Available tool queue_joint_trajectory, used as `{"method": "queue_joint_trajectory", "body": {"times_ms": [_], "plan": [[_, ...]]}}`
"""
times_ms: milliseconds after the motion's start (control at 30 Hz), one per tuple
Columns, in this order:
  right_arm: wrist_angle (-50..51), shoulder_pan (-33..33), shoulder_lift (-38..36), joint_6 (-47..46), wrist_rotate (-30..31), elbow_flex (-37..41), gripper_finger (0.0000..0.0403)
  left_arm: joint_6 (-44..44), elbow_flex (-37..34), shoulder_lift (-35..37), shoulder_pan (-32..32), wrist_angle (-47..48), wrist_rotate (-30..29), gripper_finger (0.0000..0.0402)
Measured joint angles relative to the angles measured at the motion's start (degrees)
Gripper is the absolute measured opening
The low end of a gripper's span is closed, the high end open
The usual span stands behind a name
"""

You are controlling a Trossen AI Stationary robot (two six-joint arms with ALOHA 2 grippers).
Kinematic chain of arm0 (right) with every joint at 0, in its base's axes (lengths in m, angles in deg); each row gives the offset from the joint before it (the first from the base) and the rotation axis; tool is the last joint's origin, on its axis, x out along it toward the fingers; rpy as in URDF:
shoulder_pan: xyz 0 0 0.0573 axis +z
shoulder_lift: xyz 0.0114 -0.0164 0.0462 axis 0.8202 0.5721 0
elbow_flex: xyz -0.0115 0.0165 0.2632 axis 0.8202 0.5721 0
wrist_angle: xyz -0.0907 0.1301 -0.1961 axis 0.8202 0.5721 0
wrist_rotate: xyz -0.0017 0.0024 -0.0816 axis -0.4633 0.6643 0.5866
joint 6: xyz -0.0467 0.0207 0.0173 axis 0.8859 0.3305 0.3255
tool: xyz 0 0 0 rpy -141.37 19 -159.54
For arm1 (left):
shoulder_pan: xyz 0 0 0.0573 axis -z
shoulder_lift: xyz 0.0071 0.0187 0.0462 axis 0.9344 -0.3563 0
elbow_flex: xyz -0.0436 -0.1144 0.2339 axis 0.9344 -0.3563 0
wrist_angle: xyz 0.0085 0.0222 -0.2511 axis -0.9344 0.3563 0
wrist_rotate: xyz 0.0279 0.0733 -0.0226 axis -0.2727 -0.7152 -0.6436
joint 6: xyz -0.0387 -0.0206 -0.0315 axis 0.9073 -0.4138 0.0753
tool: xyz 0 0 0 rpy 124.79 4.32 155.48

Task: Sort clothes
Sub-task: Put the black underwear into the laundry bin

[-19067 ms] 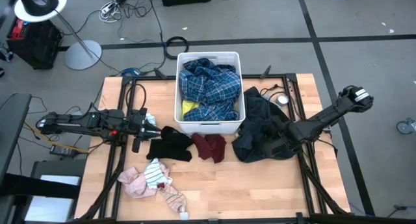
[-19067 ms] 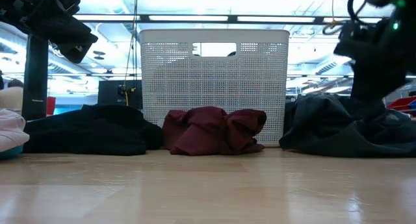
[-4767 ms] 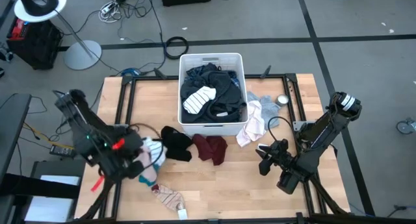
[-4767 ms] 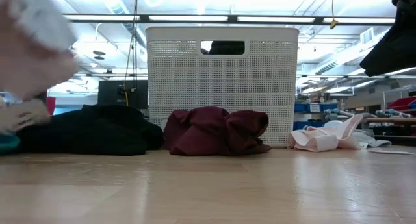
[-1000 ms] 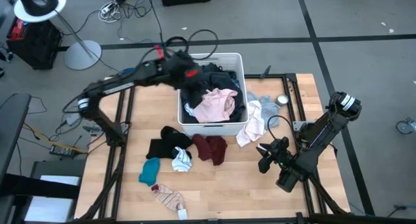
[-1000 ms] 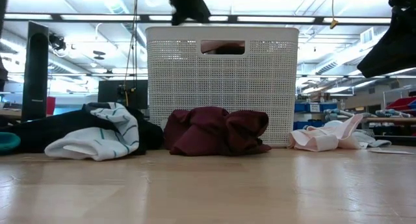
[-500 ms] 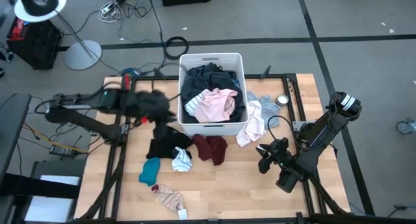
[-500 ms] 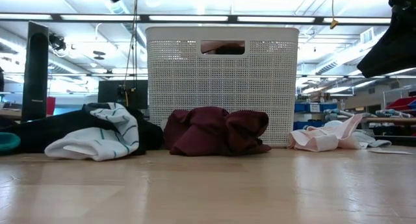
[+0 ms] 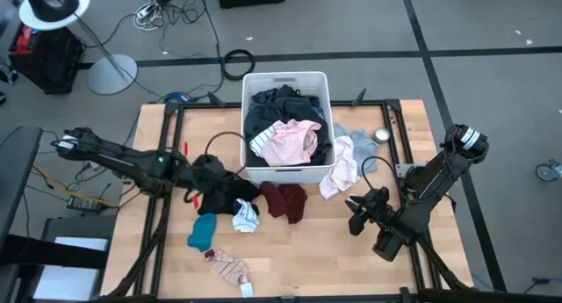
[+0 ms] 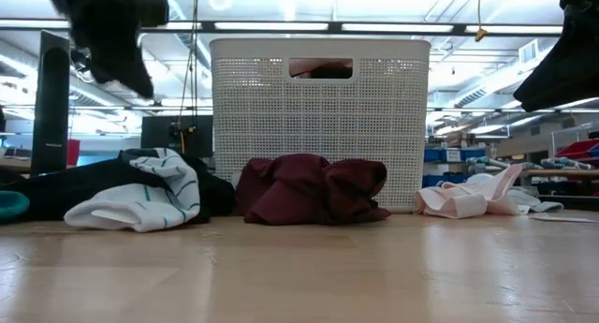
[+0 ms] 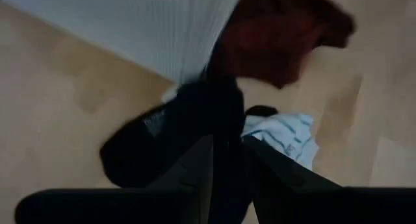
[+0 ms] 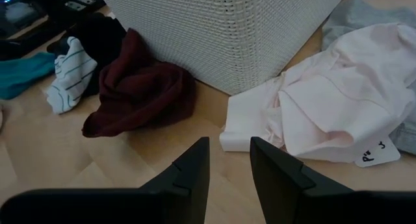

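Left gripper hung left of the white basket, part open and empty above the black pile. Right gripper waited over the table's right front, fingers parted with a gap, nothing between them. Basket held dark clothes and a pink piece. On the table: a maroon piece before the basket, white striped piece, teal sock, striped sock, pale pink shirt right of the basket.
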Motion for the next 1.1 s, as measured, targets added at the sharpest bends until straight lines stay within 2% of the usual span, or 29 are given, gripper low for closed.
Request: {"method": "queue_joint_trajectory", "body": {"times_ms": [200,367,633,800,967,1100], "plan": [[-0.2,0.0,0.0,0.0,0.0,0.0,0.0111,4.8,-11.1,0.0,-0.3,-10.7,2.8,0.0092],[-0.2,0.0,0.0,0.3,0.0,0.0,0.0111,7.9,-16.9,-0.1,-0.4,-16.2,3.3,0.0092],[-0.2,0.0,0.0,0.4,0.0,0.0,0.0111,11.0,-26.2,-2.8,-0.4,-30.8,5.3,0.0083],[-0.4,0.0,0.0,0.4,0.0,0.0,0.0111,11.5,-27.5,-6.5,-0.4,-32.5,5.8,0.0013],[-0.4,0.0,0.0,0.4,0.0,0.0,0.0111,10.5,-26.5,-6.9,-0.4,-33.3,5.8,0.0003],[-0.4,0.0,0.0,0.5,0.0,0.0,0.0111,8.7,-21.5,-5.1,-0.4,-27.7,5.3,0.0002]]}}
